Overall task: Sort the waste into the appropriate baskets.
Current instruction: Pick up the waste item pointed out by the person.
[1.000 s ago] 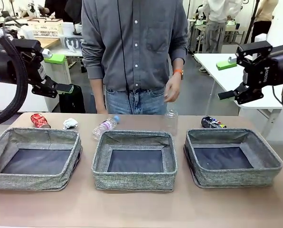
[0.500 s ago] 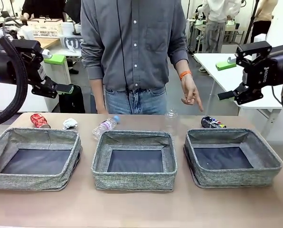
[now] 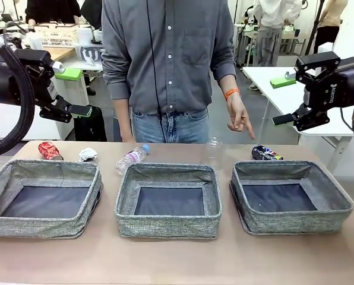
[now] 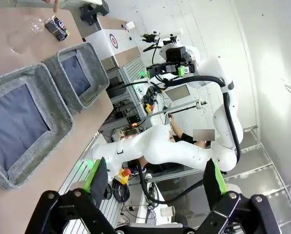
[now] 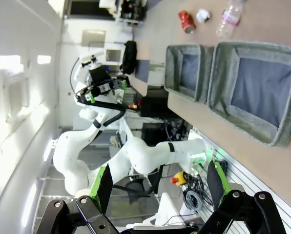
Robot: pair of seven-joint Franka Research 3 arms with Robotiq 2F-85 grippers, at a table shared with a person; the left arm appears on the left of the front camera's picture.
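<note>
Light brown table (image 3: 177, 261) runs between the robot and a person standing at its far side, with other benches behind.

Front view: three grey fabric baskets with dark bottoms sit in a row, the left basket (image 3: 43, 224), middle basket (image 3: 168, 225) and right basket (image 3: 296, 222); none holds any waste. Five pieces of waste lie in a line behind them on the far strip of table. A crushed red can (image 3: 49, 150) and a crumpled white paper wad (image 3: 88, 155) are behind the left basket. A clear blue-capped bottle (image 3: 132, 158) lies on its side near the middle basket's far left corner. A clear plastic cup (image 3: 214, 149) stands upright behind that basket's right end. A flattened dark printed can (image 3: 266, 153) lies just behind the right basket's far rim. The person's hand (image 3: 239, 122) points a finger down just above that can. The left gripper (image 3: 76, 92) and right gripper (image 3: 284, 100) hang high at the table's two ends, fingers spread wide, holding nothing.

Left wrist view: the left gripper (image 4: 155, 178) shows two green pads far apart. Beyond them are two baskets, the middle basket (image 4: 4, 173) and right basket (image 4: 99, 73), then the cup (image 4: 23, 39) and dark can (image 4: 56, 28), plus the other arm.

Right wrist view: the right gripper (image 5: 157, 183) is equally wide. It faces the middle basket (image 5: 223, 105) and left basket (image 5: 172, 73), with the red can (image 5: 186, 21), paper wad (image 5: 202, 15) and bottle (image 5: 228, 22) past them.
</note>
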